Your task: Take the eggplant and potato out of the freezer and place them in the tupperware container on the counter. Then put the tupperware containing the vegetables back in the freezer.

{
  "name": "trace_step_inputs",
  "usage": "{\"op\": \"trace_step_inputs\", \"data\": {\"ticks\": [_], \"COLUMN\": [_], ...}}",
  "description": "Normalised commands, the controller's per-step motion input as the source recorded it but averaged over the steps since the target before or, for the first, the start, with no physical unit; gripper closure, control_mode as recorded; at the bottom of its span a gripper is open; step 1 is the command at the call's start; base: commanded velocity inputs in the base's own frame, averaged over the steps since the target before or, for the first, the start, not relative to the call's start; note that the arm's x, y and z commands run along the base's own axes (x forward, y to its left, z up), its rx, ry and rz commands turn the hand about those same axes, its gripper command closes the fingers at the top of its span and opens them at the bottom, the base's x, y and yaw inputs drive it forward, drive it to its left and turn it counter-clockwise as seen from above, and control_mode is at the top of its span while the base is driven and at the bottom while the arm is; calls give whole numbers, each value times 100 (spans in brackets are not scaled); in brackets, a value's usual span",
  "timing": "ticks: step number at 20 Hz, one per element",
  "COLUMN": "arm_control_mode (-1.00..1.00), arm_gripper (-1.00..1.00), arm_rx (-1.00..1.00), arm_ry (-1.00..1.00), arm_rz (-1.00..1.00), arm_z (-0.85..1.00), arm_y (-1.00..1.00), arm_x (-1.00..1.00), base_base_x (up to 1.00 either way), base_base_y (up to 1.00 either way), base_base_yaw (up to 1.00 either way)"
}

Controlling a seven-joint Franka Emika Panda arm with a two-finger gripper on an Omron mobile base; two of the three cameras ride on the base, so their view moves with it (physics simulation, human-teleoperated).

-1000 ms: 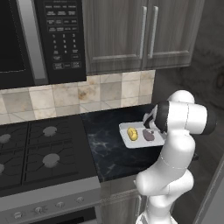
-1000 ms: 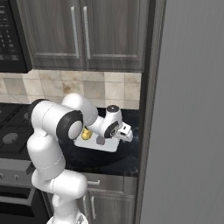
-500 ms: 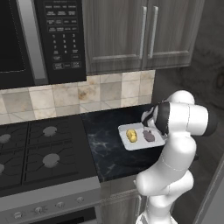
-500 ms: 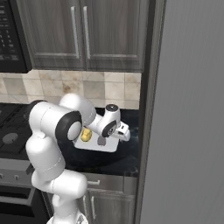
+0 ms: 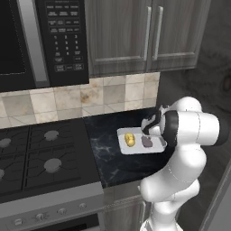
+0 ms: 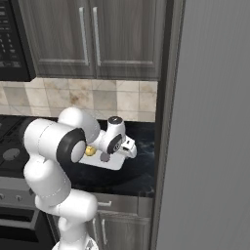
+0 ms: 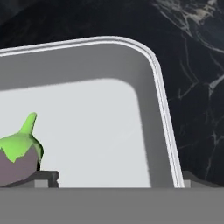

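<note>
While the dark two-finger gripper (image 7: 116,179) hangs low over the shallow pale grey-white tupperware container (image 7: 151,65), its jaws stand wide and hold nothing. Inside, the plump dark purple eggplant (image 7: 17,159) with the bright green stem lies beside the roundish yellow-tan potato (image 5: 129,139), and the tray sits on the black white-veined marble counter (image 5: 115,155), near its right end beside the tall grey ribbed freezer (image 6: 210,127). My judgement: sliding the tray further left comes next. A pinch on one thin wall could let the loaded tray tilt, rolling the vegetables out, or the fingers may slide off the rounded corner.
</note>
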Motion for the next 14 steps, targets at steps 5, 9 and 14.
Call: {"op": "trace_step_inputs", "data": {"ticks": [5, 9, 14], "arm_control_mode": [-100, -100, -100], "arm_gripper": [100, 100, 100], "arm_rx": [0, 0, 0], "arm_ry": [0, 0, 1], "arm_rz": [0, 0, 0], "arm_z": [0, 0, 0], "arm_y": [37, 19, 2], "arm_x": [-20, -12, -3], "base_base_x": [0, 0, 0], "base_base_y": [0, 0, 0], "base_base_yaw": [0, 0, 0]}}
